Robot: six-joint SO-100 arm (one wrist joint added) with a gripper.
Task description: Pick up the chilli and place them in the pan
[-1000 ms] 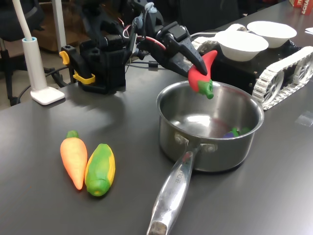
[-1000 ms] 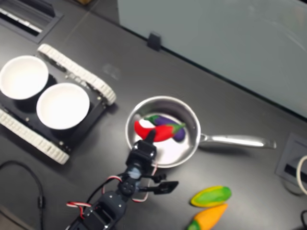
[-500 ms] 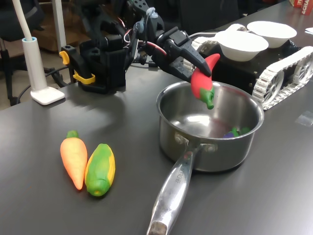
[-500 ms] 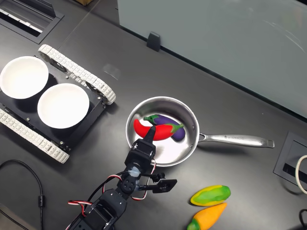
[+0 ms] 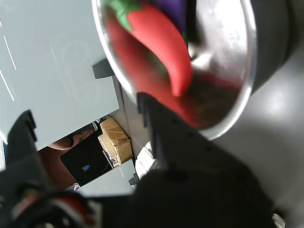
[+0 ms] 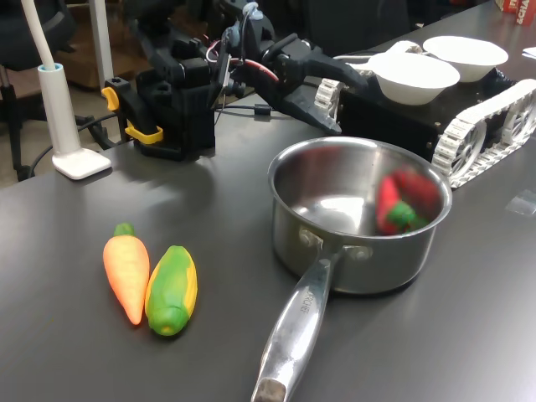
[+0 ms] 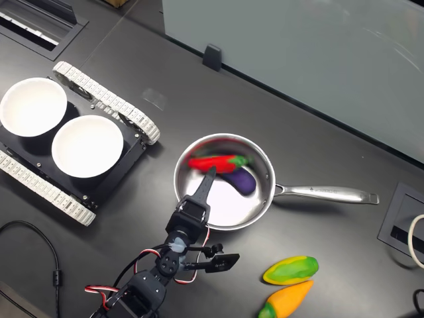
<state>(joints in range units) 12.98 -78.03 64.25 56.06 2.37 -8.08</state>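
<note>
The chilli [image 6: 400,203] lies inside the pan [image 6: 295,205], blurred in both exterior views, against the wall farthest from the arm in the first exterior view and beside a purple toy vegetable [image 7: 241,179] in the second exterior view. The wrist view shows the chilli's [image 5: 161,42] red body and green stem within the steel rim, clear of the dark fingers.

The pincer [image 6: 335,100] is spread wide and holds nothing; it hangs over the near rim, one finger toward the pan and the other toward the white bowls [image 6: 414,77] (the blur suggests the chilli is dropping or only just settling). By my reading the placing step is as good as done. What the next move calls for is a clean lift up and away from the rim without knocking the pan or its long handle [image 7: 324,194].

The carrot [image 6: 126,271] and corn [image 6: 172,289] lie touching on the counter [image 6: 75,335], well apart from the pan. As for writing, faint stamped marks show on the handle in the first exterior view, too small to read; a blue emblem on a dark object in the wrist view is not legible either.
</note>
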